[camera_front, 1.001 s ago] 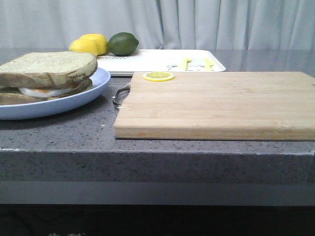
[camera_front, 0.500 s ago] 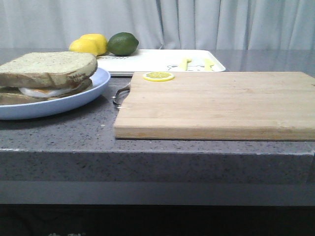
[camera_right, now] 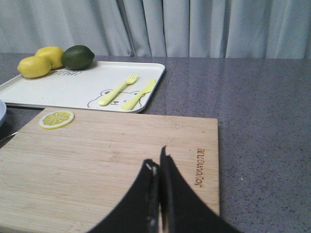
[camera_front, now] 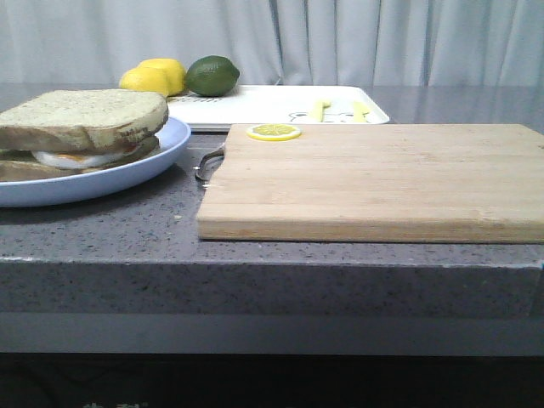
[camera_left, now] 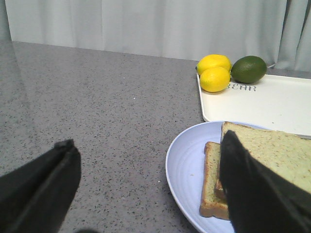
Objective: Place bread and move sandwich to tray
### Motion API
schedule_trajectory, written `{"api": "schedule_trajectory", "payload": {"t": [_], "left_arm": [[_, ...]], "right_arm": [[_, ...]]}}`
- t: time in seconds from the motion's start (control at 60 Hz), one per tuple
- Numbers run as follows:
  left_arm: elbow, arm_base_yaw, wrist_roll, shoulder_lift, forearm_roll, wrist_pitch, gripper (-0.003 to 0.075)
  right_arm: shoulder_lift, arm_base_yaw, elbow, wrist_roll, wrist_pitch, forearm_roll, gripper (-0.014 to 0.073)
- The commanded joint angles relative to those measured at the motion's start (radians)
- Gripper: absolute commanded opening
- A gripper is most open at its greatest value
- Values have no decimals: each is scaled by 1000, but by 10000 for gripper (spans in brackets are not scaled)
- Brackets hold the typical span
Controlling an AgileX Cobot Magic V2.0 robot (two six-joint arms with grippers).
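The sandwich [camera_front: 81, 119] lies on a round pale blue plate [camera_front: 110, 178] at the table's left front. A plain bread slice is on top, with white and orange egg and a second slice under it. In the left wrist view my left gripper [camera_left: 148, 184] is open and empty. Its right finger [camera_left: 257, 194] stands in front of the sandwich [camera_left: 277, 150] and over the plate [camera_left: 189, 170]. The white tray [camera_front: 263, 106] is at the back. My right gripper [camera_right: 159, 162] is shut and empty above the cutting board [camera_right: 97, 155]. Neither gripper shows in the front view.
A wooden cutting board [camera_front: 374, 178] with a lemon slice [camera_front: 274, 132] fills the front right. Two lemons [camera_front: 153, 76] and an avocado [camera_front: 212, 75] sit at the tray's far left corner. A yellow fork [camera_right: 119, 90] and knife [camera_right: 138, 94] lie on the tray.
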Motion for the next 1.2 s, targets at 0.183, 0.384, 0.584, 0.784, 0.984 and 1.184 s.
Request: {"api": "schedule_trajectory", "payload": {"t": [0.183,0.384,0.584,0.784,0.984,1.184], "left_arm": [[-39,0,-6,9,-8,-84,566],[-58,-2,-6,20,-97,-13,566],[-225,-9,63,219,-97,178,566],[-423,-27,80,490,-97,325,566],[-624,-27,80,769,-97,486,566],[-742,-27,82,949,-95,574,566]], "right_arm": [[7,-6,-26,-1,-86,1,-74],[7,-6,-26,-1,-86,1,-74],[7,-6,-26,-1,-86,1,-74],[7,-6,-26,-1,-86,1,-74],[7,-6,-26,-1,-86,1,-74],[7,-6,-26,-1,-86,1,-74]]}}
